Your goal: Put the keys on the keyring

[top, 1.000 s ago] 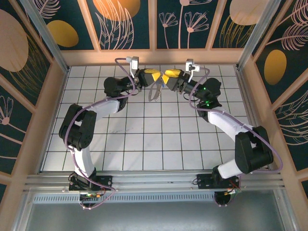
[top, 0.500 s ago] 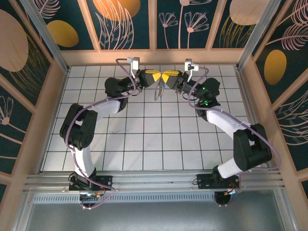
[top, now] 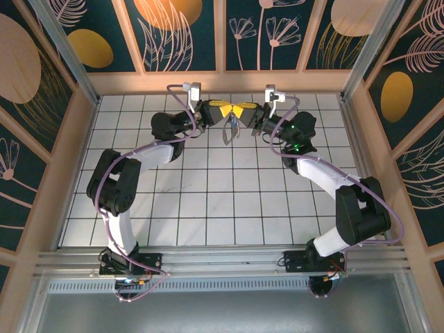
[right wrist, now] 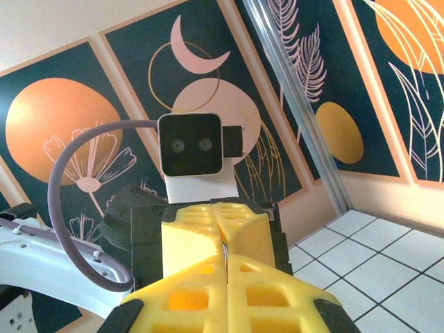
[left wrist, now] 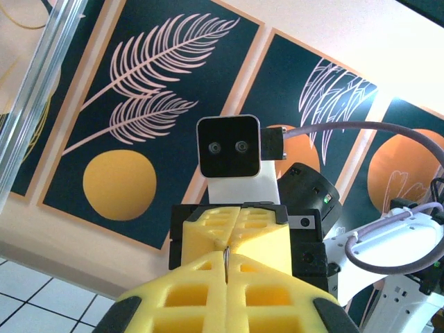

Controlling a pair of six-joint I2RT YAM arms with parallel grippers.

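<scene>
Surface (top: 208,208): white tiled, nothing lying on it near the work; I have everything lifted off it so the ring can swing free.
Left arm (top: 118,187): reaches to the far middle, wrist turned inward to face the other arm.
Right arm (top: 333,184): mirrors it, so the two tips meet head-on.
Left fingers (top: 220,109): pressed fully together; a thin metal sliver (left wrist: 226,257) shows in the seam, which I judge is the keyring's edge.
Right fingers (top: 244,111): also pressed together, tip to tip with the left; whether they pinch ring or key I cannot tell.
Keyring (top: 227,130): hangs in the air just below the meeting tips, above the far tiles.
Key (top: 236,123): a blue fleck beside the ring, under the right tips; too small to say if it is threaded.
</scene>
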